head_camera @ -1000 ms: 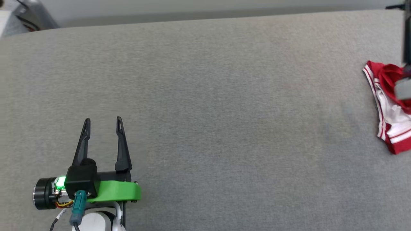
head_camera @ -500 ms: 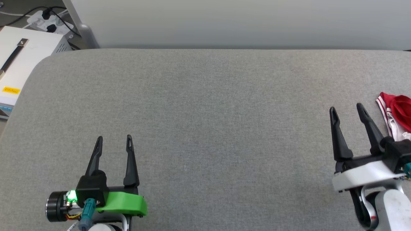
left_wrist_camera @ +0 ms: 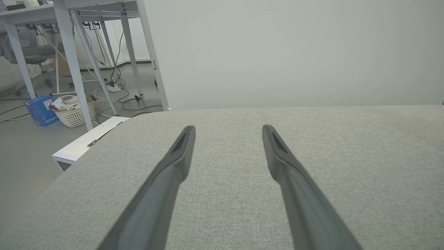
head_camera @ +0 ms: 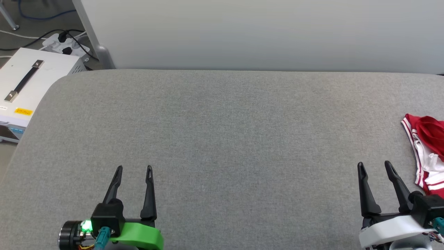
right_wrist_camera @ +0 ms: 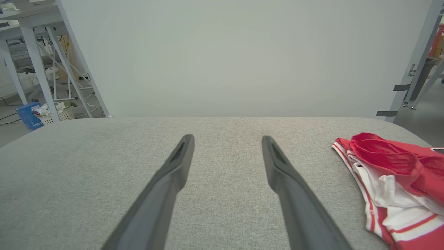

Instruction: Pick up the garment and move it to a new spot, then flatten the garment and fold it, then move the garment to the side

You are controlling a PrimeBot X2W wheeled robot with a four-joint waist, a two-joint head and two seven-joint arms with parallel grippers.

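The garment [head_camera: 428,152] is a red and white heap at the right edge of the grey padded table [head_camera: 222,132], partly cut off by the head view's border. In the right wrist view the garment [right_wrist_camera: 392,180] lies crumpled to the right of the fingers. My right gripper [head_camera: 374,166] stands open at the lower right, just left of and nearer than the garment, apart from it. At the lower left my left gripper [head_camera: 134,169] is open over bare fabric. Both pairs of fingers hold nothing, as the left gripper [left_wrist_camera: 229,129] and right gripper [right_wrist_camera: 227,138] show in the wrist views.
A pale wall panel [head_camera: 242,34] runs behind the table's far edge. A white box with a black handle [head_camera: 27,83] and a power strip [head_camera: 64,47] sit on the floor beyond the rounded far-left corner. White table legs [left_wrist_camera: 73,52] and a basket [left_wrist_camera: 74,111] stand further left.
The head camera has tilted and turned, so more of the wall came into view. The right gripper now shows at the lower right; both grippers stay open.
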